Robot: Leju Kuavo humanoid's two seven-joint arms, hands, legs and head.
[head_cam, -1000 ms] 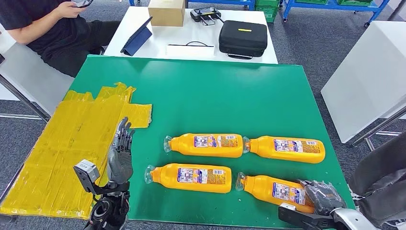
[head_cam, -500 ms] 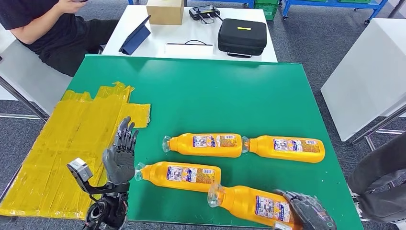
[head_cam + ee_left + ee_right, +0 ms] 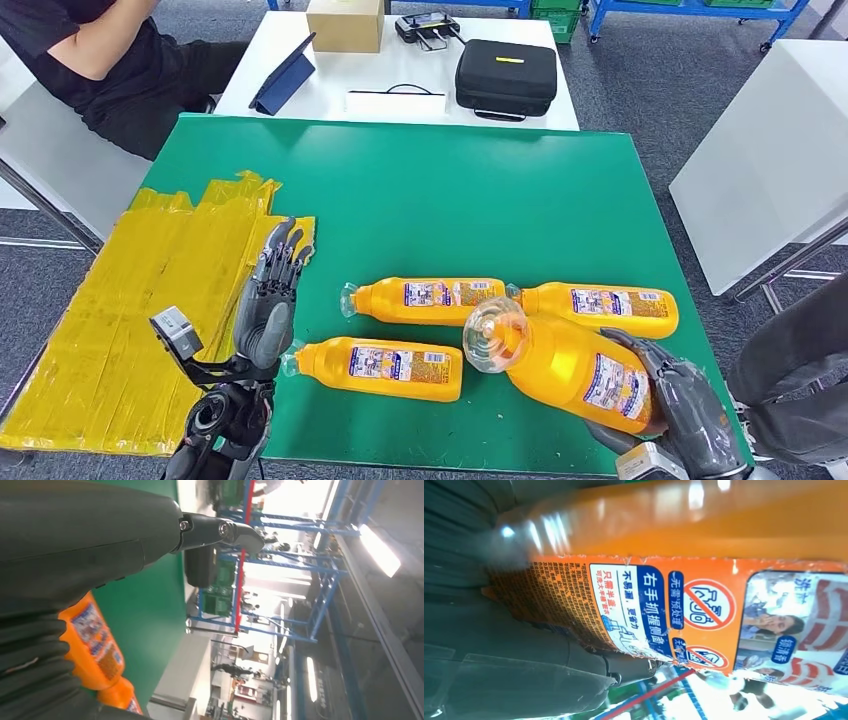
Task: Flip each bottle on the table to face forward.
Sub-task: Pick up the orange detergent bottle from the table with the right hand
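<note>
Bottle (image 3: 575, 365) lifted, R hand (image 3: 690, 415) gripping.

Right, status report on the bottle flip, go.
Right robot hand grips an orange bottle, lifted and tilted, cap end up. Left robot hand open, fingers spread, beside near-left bottle. Two far bottles lying flat. Nothing blocking.

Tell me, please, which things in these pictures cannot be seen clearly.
- Lifted bottle, head view: its base is covered by the right hand.
- Same bottle's small label print, right wrist view: too fine to read.
- Left hand, left wrist view: its dark cover hides most of the green table.
- Seated person, head view: cut off by the edge.
</note>
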